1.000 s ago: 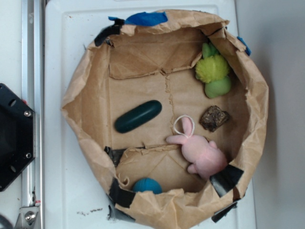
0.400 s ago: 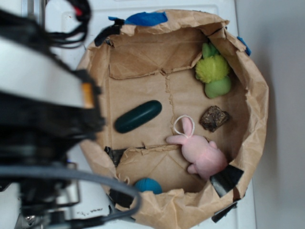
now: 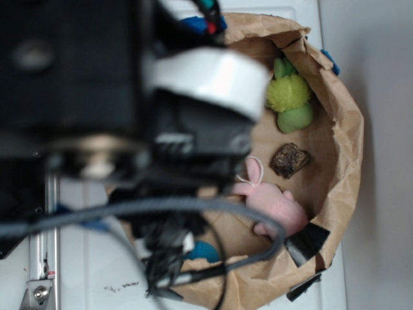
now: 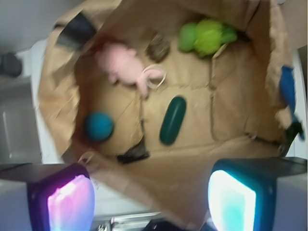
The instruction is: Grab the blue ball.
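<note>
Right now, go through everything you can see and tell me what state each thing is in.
blue ball: free, resting on the bag floor by the wall.
gripper: open, empty, above the bag's rim.
paper bag: open at the top, sides rolled down.
pink plush bunny: lying on its side.
dark teal capsule: lying flat.
green toy: resting against the bag wall.

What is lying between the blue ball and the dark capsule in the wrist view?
Only bare brown paper with a crease lies between the blue ball and the capsule; the wrist view shows it.
</note>
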You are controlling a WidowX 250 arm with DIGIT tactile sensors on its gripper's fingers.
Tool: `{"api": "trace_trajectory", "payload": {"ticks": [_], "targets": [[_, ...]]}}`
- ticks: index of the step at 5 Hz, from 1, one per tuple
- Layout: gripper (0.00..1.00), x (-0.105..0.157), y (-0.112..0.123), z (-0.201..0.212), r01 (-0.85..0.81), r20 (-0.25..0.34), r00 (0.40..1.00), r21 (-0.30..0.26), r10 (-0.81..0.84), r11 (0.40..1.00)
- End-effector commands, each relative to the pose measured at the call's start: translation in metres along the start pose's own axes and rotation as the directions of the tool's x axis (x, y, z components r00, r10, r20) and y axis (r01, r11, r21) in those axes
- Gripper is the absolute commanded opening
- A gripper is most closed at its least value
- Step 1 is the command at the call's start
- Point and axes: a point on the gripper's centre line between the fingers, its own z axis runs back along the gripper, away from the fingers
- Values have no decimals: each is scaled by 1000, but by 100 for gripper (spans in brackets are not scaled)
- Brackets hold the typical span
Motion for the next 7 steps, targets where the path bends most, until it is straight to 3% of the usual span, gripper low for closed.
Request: {"api": "trace_trajectory", "payload": {"ticks": [1,3,4,5,6,7], "targets": [[100,16,12,8,-19,61,998,0,19,1000],[100,20,26,-13,29,50,998,16,-30,999],[100,20,27,-23,-120,8,993,-15,120,993],[100,27,33,-31,-363,-21,932,-35,363,931],[100,25,31,-39,-583,-85,811,-32,579,812],[100,25,31,-39,-583,-85,811,-32,579,812]]}}
